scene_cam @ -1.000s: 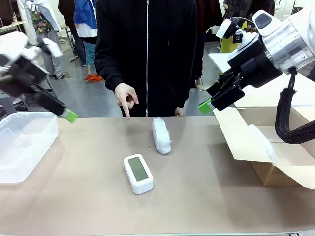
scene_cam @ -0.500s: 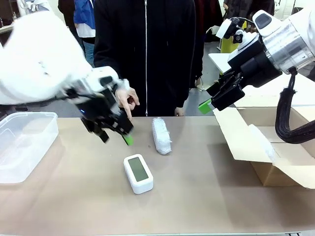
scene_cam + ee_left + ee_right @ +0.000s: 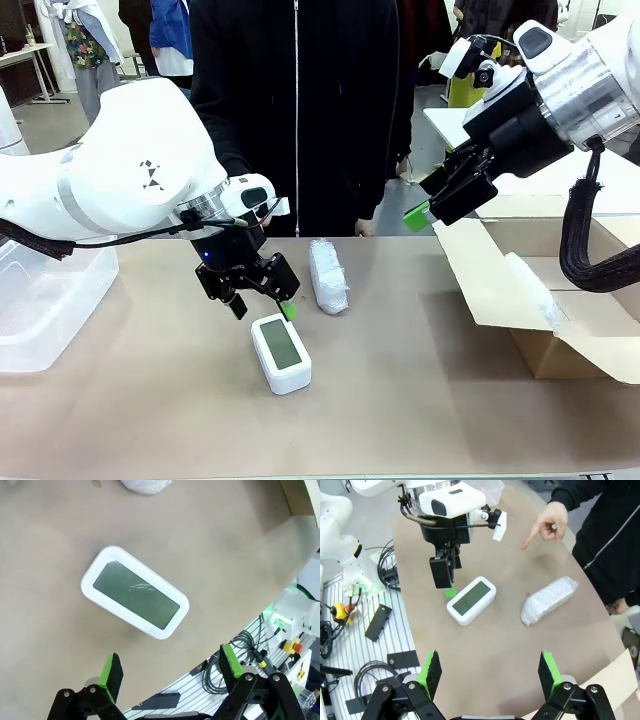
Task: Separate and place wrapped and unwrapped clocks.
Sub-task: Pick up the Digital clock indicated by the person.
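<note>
Tan table (image 3: 420, 400), clear tub (image 3: 50, 300) at left end, open cardboard box (image 3: 560, 340) at right; grey floor (image 3: 160, 195) beyond. Left gripper (image 3: 170, 667) spread wide, empty, just above white clock (image 3: 281, 352) lying screen-up mid-table; 1 bubble-wrap bundle (image 3: 328, 275) near, farther back. Right gripper (image 3: 489, 667) released, aloft near box. From right wrist: person's hand (image 3: 547, 522) pointing at table, cables (image 3: 362, 675) beside table edge.

Wrapped bundle (image 3: 145, 484) cut by top edge, bin (image 3: 50, 320) partly hidden
</note>
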`<state>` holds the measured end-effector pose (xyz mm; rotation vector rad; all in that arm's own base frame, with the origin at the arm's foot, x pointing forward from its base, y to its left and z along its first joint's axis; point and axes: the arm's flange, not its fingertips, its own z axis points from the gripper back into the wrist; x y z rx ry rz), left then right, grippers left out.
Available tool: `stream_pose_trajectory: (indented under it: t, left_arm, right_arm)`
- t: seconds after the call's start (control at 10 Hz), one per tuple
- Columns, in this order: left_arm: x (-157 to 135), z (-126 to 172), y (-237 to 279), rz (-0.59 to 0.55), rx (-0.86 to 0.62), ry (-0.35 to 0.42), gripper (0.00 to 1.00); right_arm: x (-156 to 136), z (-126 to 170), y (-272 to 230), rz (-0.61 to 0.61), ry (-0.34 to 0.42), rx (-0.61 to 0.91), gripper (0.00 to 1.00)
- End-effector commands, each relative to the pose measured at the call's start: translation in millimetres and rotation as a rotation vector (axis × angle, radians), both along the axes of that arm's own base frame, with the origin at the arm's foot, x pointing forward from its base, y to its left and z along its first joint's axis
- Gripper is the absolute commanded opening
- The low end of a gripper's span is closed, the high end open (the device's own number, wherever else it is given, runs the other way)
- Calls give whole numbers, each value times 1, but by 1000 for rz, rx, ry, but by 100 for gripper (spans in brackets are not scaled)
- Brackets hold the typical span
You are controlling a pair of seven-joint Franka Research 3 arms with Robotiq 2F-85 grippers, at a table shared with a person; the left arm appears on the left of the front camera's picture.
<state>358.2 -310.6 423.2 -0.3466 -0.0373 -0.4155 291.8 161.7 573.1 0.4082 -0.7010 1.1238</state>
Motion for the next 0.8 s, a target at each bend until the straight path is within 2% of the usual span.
stream_pose_trajectory:
  t: [0.0, 0.2, 0.3, 0.5, 0.7]
  left_arm:
    - [0, -2, 0, -17, 17, 12, 100]
    - [-1, -1, -1, -4, 4, 6, 100]
    - [4, -1, -12, 141, -52, 95, 100]
    - [2, -1, -32, 310, 0, 157, 100]
    - [1, -14, -48, 457, 70, 183, 100]
  right_arm:
    - [0, -1, -2, 8, 6, -4, 100]
    - [0, -1, -2, 8, 6, -4, 100]
    - [0, -1, -2, 8, 6, -4, 100]
    - [0, -1, -2, 8, 6, -4, 100]
    - [0, -1, -2, 8, 6, -4, 100]
